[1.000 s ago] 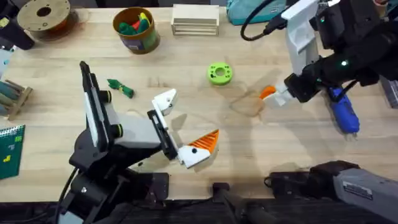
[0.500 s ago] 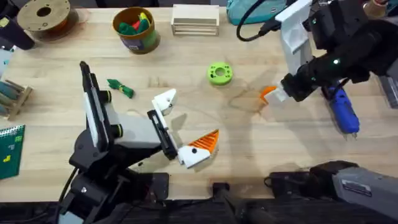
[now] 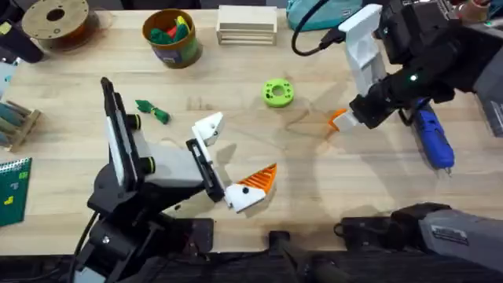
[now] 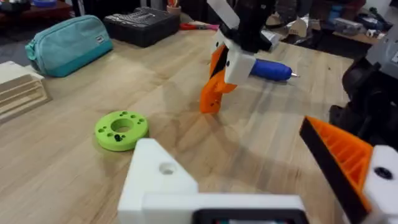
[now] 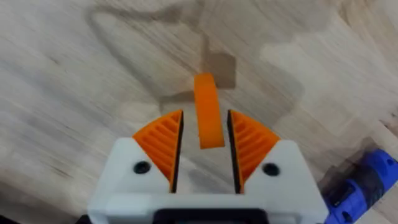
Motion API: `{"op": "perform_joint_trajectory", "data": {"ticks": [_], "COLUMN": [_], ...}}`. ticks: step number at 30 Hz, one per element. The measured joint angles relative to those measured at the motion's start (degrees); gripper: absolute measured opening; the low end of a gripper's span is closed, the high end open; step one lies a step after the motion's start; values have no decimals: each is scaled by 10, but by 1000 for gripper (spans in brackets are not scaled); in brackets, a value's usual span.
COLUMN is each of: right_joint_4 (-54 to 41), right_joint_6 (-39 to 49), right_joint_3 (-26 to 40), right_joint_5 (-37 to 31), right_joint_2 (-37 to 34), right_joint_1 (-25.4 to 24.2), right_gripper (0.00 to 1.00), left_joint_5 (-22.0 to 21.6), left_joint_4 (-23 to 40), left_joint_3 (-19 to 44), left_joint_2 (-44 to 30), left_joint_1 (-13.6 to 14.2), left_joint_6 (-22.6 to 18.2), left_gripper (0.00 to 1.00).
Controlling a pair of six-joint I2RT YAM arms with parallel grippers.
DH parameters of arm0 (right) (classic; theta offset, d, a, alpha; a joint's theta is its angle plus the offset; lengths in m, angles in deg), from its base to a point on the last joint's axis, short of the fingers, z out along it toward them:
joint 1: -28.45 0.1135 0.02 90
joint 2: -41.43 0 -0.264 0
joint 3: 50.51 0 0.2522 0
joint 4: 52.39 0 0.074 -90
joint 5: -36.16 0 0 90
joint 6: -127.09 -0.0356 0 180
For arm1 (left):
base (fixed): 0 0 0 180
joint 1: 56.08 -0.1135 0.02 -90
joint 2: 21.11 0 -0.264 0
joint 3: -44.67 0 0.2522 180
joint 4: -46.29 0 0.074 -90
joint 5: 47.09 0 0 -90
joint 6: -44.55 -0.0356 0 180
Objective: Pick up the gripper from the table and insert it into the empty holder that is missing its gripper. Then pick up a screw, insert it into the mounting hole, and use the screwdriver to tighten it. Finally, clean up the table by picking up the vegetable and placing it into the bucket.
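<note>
The right hand [image 5: 204,146] is open around the loose orange gripper [image 5: 207,118], which sits between the two ribbed orange pads [image 5: 163,144] with its tip sticking out ahead of them. In the left wrist view the piece stands nose-down between that hand's open fingers, its lower end on the counter [image 4: 74,93].

This looks like the first step, the pickup, with the insertion not yet done. The next move calls for closing on the piece and carrying it across to the holder [image 3: 209,127], the bare white finger block on the left hand [image 3: 232,161], and lining its base up with the block's open face. That seems fiddly, since the piece will be pinched by its flat sides and could twist.

The right arm reaches in from the far right, bent down steeply over the counter, its wrist above the piece. The left arm lies low at the near left, its hand spread open and held sideways, one finger bare and the other carrying its orange tip.

Further out, the screwdriver [image 3: 434,140] lies just beside the right hand, the vegetable [image 3: 152,112] rests just beyond the left hand, and the bucket [image 3: 172,38] stands at the far edge.
</note>
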Motion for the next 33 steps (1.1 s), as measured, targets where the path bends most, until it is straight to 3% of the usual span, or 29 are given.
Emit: {"op": "perform_joint_trajectory", "data": {"ticks": [8, 11, 12, 20, 27, 28, 29, 31, 33], "right_joint_4": [-3, -3, -2, -3, -23, -21, 63, 131, 321], "right_joint_6": [0, 0, -2, -9, -58, -88, -156, -200, -391], "right_joint_3": [0, 0, 2, 3, 47, 49, -4, -53, -191], "right_joint_5": [-5, -7, -9, -9, 0, 47, 201, 277, 462], "right_joint_2": [0, 0, 0, 9, 96, 149, 202, 205, 175], "right_joint_1": [0, 0, 0, 0, -3, -25, -71, -76, -58], "right_gripper": [403, 213, 20, 21, 20, 20, 20, 20, 20], "left_joint_5": [0, 0, 0, 0, 0, 0, 0, 0, 0], "left_joint_4": [0, 0, 0, 0, 0, 0, 0, 0, 0], "left_joint_3": [0, 0, 0, 0, 0, 0, 0, 0, 0], "left_joint_2": [0, 0, 0, 0, 0, 0, 0, 0, 0], "left_joint_1": [0, 0, 0, 0, 0, 0, 0, 0, 0], "left_joint_6": [0, 0, 0, 0, 0, 0, 0, 0, 0], "left_gripper": [985, 985, 985, 985, 985, 985, 985, 985, 985]}}
